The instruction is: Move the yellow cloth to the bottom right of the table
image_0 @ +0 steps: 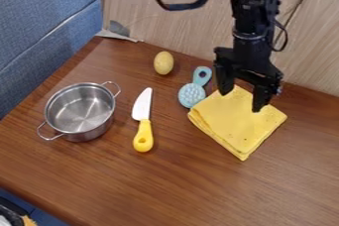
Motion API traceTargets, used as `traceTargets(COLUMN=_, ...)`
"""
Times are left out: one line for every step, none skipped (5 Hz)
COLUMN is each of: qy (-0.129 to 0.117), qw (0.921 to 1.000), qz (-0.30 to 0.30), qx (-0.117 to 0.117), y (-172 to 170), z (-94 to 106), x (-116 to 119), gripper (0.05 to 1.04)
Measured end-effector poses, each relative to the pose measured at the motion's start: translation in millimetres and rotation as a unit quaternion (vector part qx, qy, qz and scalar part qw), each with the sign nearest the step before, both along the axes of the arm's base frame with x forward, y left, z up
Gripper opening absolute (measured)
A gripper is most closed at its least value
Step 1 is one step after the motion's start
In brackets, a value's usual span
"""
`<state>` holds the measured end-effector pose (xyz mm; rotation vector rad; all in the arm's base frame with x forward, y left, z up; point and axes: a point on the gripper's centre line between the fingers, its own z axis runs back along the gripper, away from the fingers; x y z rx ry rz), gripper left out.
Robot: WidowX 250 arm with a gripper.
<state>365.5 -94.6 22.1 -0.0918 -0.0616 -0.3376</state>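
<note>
The black gripper (242,102) hangs over the upper part of the yellow cloth (242,126), at the right of the camera view. Its two fingers stand apart, open, one over the cloth's upper left part and one over its upper right part. Whether the fingertips touch the cloth I cannot tell. The cloth is folded and lies flat on the brown wooden table (198,185), with one corner pointing toward the front edge of the view.
A blue brush (193,94) lies close along the cloth's left side. Further left are a knife with a yellow handle (143,136) and a steel pot (81,111). A yellow potato-like object (163,63) sits near the back wall (179,12).
</note>
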Motion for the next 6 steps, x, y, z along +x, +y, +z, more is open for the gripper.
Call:
traceTargets(qy=0.013, qw=0.9998, qz=-0.005, qx=0.011, y=1, z=-14.2, x=7, gripper=1.001)
traceTargets(qy=0.027, qw=0.9992, qz=-0.008, qx=0.029, y=0, z=-28.2, x=7, gripper=1.001)
traceTargets(qy=0.026, qw=0.9992, qz=-0.007, qx=0.031, y=0, z=-31.4, x=6, gripper=1.001)
traceTargets(qy=0.024, qw=0.9993, qz=-0.008, qx=0.029, y=-2, z=-33.8, x=-3, gripper=1.000)
traceTargets(qy=0.032, qw=0.9991, qz=-0.012, qx=0.026, y=-5, z=-32.2, x=-24, gripper=0.999)
traceTargets(qy=0.032, qw=0.9989, qz=-0.024, qx=0.024, y=-8, z=-33.3, x=-38, gripper=0.999)
